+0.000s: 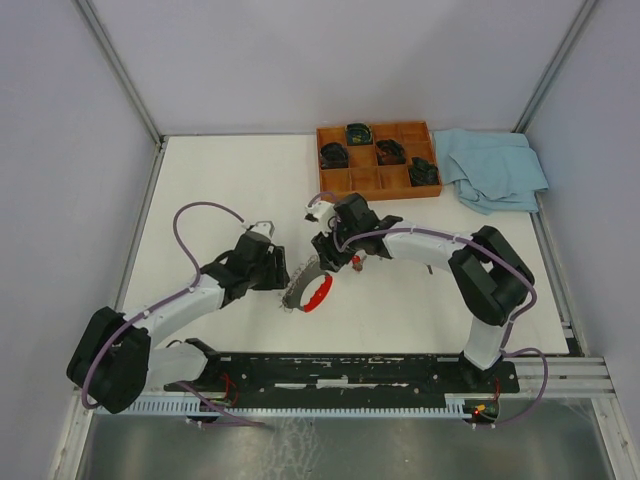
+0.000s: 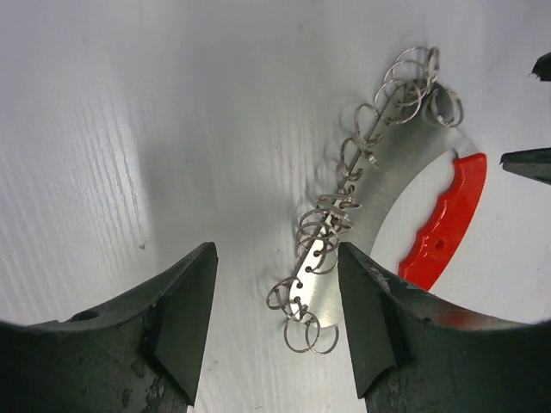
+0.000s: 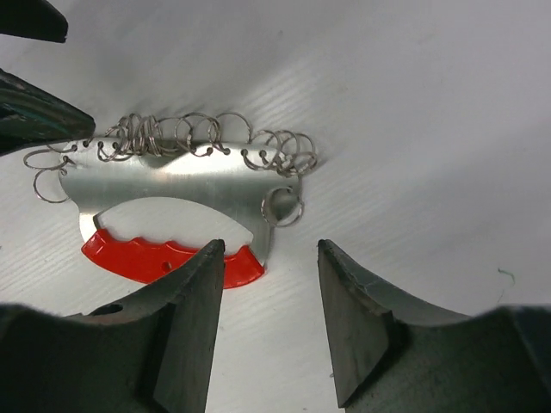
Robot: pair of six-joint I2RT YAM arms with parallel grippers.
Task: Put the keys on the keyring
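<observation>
Currently the keyring (image 1: pixel 305 285) lies flat on the tabletop (image 1: pixel 220 180), near its middle and between the two arms. It is seen as a curved silver plate closed by a red band (image 3: pixel 155 261), with many small wire rings (image 2: pixel 331 215) crowded along its outer edge. No capped key is seen on any ring, so the loading step is judged not yet begun.

The left end effector (image 2: pixel 275 297) is held with its fingers apart, just over one end of the plate. The right end effector (image 3: pixel 271 249) is likewise spread and grips nothing, poised just above one end of the red band. A small red speck (image 1: pixel 355 263) is noted beside the right wrist; whether it is a key cannot be told.

Next, a key would have to be found and grasped while the ring is pinned. A fine pinch is called for, since the wire rings overlap.

Free room is wide on the far left. A brown tray (image 1: pixel 320 150) and a blue cloth (image 1: pixel 495 165) occupy the far right corner, well apart from the ring.
</observation>
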